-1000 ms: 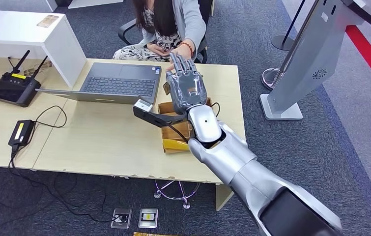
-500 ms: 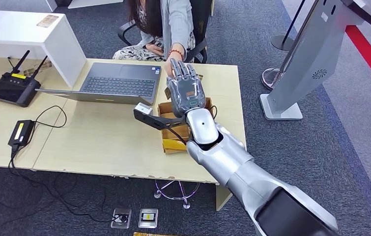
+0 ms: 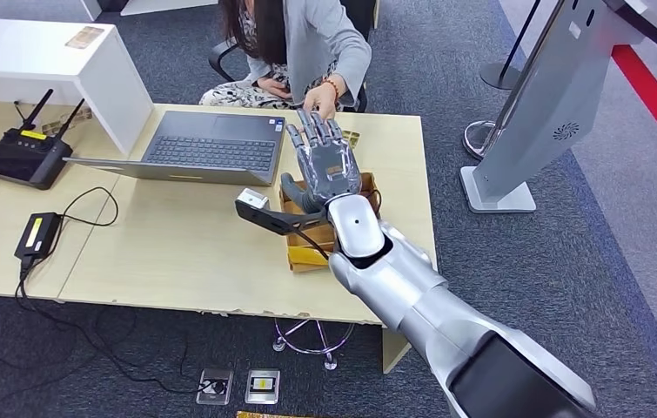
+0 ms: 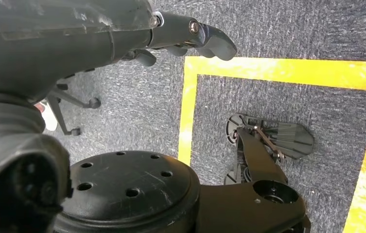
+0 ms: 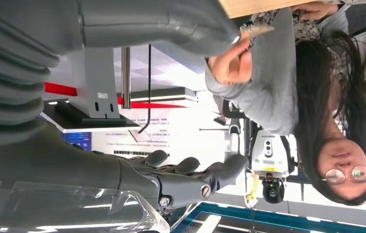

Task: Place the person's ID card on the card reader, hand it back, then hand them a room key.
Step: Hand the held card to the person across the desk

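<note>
the big wooden desk [image 3: 177, 252] carries a grey laptop [image 3: 207, 148] near its far edge, and a brown cardboard box [image 3: 300, 252] near its right edge. the robot's black right wrist camera with a white tip shows just left of the box. a person [image 3: 307, 43] in a grey top sits behind the far edge of the desk

the robot's right arm reaches out over the box, and the right hand [image 3: 323, 161] is up above it, palm toward the person, close to the far edge. its fingers are straight and a bit apart, so the hand is open. i see nothing in it in the head view. the person's hand [image 3: 321, 97] is just past the robot's fingertips, maybe touching them, i cannot tell. in the right wrist view the person's hand [image 5: 229, 60] pinches something thin and tan [image 5: 256, 30], maybe a card, but it is too small to be sure

the left hand [image 4: 190, 39] hangs down by the floor with its fingers partly curled, and nothing is in it. i cannot tell if it counts as shut

i think a hand-over is going on at the far edge of the desk. i cannot tell if this is the id card or the room key. so some of the job is likely left, but how much is not clear
</note>
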Action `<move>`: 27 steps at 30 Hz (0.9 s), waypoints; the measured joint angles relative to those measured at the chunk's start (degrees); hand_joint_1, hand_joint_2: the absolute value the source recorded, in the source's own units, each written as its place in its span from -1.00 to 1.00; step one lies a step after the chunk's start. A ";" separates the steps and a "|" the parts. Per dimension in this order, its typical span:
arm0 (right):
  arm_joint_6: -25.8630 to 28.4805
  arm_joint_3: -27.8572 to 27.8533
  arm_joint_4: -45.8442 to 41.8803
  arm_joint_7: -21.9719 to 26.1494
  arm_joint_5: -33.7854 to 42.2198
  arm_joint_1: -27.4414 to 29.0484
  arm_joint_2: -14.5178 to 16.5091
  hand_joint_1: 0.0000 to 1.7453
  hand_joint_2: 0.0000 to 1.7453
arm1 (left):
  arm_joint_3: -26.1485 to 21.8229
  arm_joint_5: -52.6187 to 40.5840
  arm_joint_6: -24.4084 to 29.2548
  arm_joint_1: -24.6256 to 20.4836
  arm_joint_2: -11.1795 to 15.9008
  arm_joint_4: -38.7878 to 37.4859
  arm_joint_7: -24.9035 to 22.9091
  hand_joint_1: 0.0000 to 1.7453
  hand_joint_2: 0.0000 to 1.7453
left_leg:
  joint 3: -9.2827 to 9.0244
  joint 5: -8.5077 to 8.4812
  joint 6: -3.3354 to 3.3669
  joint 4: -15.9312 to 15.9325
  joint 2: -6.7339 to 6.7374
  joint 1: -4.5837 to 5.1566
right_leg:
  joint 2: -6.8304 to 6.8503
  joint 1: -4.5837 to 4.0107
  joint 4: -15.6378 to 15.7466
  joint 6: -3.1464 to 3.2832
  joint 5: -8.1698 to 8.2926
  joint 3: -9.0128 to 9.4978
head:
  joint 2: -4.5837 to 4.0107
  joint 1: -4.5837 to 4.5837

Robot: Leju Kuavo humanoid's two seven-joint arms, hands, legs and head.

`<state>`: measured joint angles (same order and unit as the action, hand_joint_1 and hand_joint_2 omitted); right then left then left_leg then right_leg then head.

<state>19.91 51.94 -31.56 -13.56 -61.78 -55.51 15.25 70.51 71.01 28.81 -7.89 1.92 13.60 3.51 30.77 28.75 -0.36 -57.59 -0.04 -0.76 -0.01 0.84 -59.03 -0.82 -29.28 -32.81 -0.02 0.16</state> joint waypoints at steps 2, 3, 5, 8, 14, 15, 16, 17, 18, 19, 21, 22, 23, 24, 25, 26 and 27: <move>0.19 0.01 0.23 0.10 -0.01 0.00 0.06 -1.00 -1.00 | 0.00 0.09 0.08 0.01 -0.07 0.00 -0.07 -1.00 -1.00 | 0.00 0.00 0.00 0.00 0.00 0.00 | 0.01 0.00 0.00 0.00 0.00 0.00 | 0.00 0.01; 0.32 0.01 0.33 0.13 0.00 0.00 0.07 -1.00 -1.00 | 0.00 0.11 0.11 0.01 -0.11 0.00 -0.09 -1.00 -1.00 | 0.00 0.00 0.00 0.00 0.00 0.00 | 0.00 0.00 0.00 0.00 0.00 0.00 | 0.01 0.01; 0.74 0.01 0.44 0.07 0.09 -0.01 0.05 -1.00 -1.00 | 0.00 0.14 0.13 0.01 -0.21 0.00 -0.10 -1.00 -1.00 | 0.00 0.00 0.00 0.00 0.00 0.00 | 0.00 0.00 0.00 0.00 0.00 0.00 | 0.01 0.00; 1.45 -0.17 0.54 0.43 1.70 -0.08 -0.17 -1.00 -1.00 | 0.00 0.27 0.11 0.01 -0.34 0.00 -0.10 -1.00 -1.00 | -0.01 0.00 0.00 -0.01 0.00 0.00 | 0.00 0.00 0.01 0.00 0.00 -0.02 | 0.01 0.01; 1.97 -2.45 1.09 2.22 8.30 -0.25 -3.18 -1.00 -1.00 | -0.01 0.94 -3.65 0.10 0.00 -0.02 0.74 -1.00 -1.00 | -0.02 0.00 0.00 -0.02 0.00 0.02 | 0.01 0.01 0.03 0.00 0.00 -0.01 | 0.00 0.01; 1.71 -3.08 1.24 2.46 9.87 -0.25 -3.91 -1.00 -1.00 | -0.03 1.07 -4.79 0.11 0.34 -0.03 0.84 -1.00 -1.00 | -0.02 0.00 0.00 -0.02 0.00 0.02 | 0.00 0.02 0.03 -0.01 0.00 -0.01 | -0.01 0.01; 1.26 -3.91 1.46 2.66 11.82 -0.24 -4.79 -1.00 -1.00 | -0.07 1.22 -5.69 0.11 0.74 -0.05 0.89 -1.00 -1.00 | -0.03 0.00 0.00 -0.02 0.00 0.03 | 0.00 0.02 0.03 -0.01 0.01 -0.01 | -0.01 0.01; 0.62 -4.88 1.75 2.87 14.10 -0.24 -5.73 -1.00 -1.00 | -0.10 1.38 -6.21 0.11 1.07 -0.06 0.91 -1.00 -1.00 | -0.02 0.00 0.00 -0.03 0.00 0.03 | 0.01 0.02 0.03 -0.01 0.01 -0.01 | 0.00 0.01; -0.04 -5.99 2.05 3.11 16.40 -0.24 -6.72 -1.00 -1.00 | -0.13 1.51 -6.45 0.13 1.34 -0.07 0.90 -1.00 -1.00 | -0.02 0.00 0.00 -0.03 -0.01 0.03 | 0.02 0.03 0.04 -0.01 0.01 -0.01 | 0.00 0.01; -0.67 -7.13 2.37 3.33 18.57 -0.24 -7.74 -1.00 -1.00 | -0.15 1.61 -6.57 0.16 1.56 -0.08 0.90 -1.00 -1.00 | -0.02 0.00 0.01 -0.04 -0.01 0.03 | 0.02 0.03 0.04 -0.01 0.01 -0.01 | -0.01 0.01; -1.71 -9.33 2.93 3.45 22.37 -0.26 -9.80 -1.00 -1.00 | -0.16 1.78 -6.58 0.23 1.96 -0.17 0.84 -1.00 -1.00 | -0.02 0.00 0.01 -0.05 -0.01 0.03 | 0.02 0.03 0.04 -0.01 0.01 -0.02 | 0.00 -0.01; -2.08 -10.45 3.26 3.26 23.97 -0.28 -10.89 -1.00 -1.00 | -0.17 1.85 -6.58 0.25 2.13 -0.22 0.77 -1.00 -1.00 | -0.02 0.00 0.01 -0.05 0.00 0.04 | 0.02 0.03 0.04 -0.01 0.01 -0.03 | 0.00 -0.02; -2.48 -11.69 3.62 2.84 25.68 -0.34 -12.05 -1.00 -1.00 | -0.17 1.93 -6.58 0.25 2.29 -0.27 0.67 -1.00 -1.00 | -0.02 0.00 0.01 -0.05 -0.01 0.04 | 0.02 0.03 0.04 -0.01 0.01 -0.03 | 0.00 -0.02; -2.79 -12.93 4.02 2.27 27.30 -0.43 -13.22 -1.00 -1.00 | -0.17 1.98 -6.56 0.25 2.41 -0.30 0.55 -1.00 -1.00 | -0.01 0.00 0.01 -0.05 -0.01 0.04 | 0.02 0.03 0.04 -0.01 0.01 -0.03 | 0.00 -0.02; -3.08 -14.20 4.43 1.56 28.70 -0.56 -14.44 -1.00 -1.00 | -0.17 2.03 -6.45 0.25 2.51 -0.32 0.38 -1.00 -1.00 | -0.01 0.00 0.01 -0.05 -0.02 0.04 | 0.03 0.04 0.04 -0.01 0.01 -0.03 | 0.00 -0.02; -3.32 -15.41 4.81 0.78 29.88 -0.71 -15.65 -1.00 -1.00 | -0.17 2.10 -6.26 0.25 2.57 -0.32 0.20 -1.00 -1.00 | 0.00 0.01 0.01 -0.05 -0.04 0.04 | 0.05 0.04 0.04 -0.01 0.01 -0.02 | 0.00 -0.01; -3.46 -16.54 5.20 0.06 30.70 -0.84 -16.84 -1.00 -1.00 | -0.17 2.19 -6.01 0.26 2.61 -0.33 0.02 -1.00 -1.00 | 0.01 0.01 0.01 -0.05 -0.06 0.04 | 0.06 0.04 0.04 -0.01 0.01 -0.02 | 0.00 -0.01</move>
<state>16.44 35.40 -26.36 -13.51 -31.08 -56.35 -1.59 70.34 73.20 22.81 -7.62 4.54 13.27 3.52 30.78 28.76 -0.34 -57.64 -0.10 -0.72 0.05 0.88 -58.99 -0.83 -29.27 -32.82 -0.02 0.15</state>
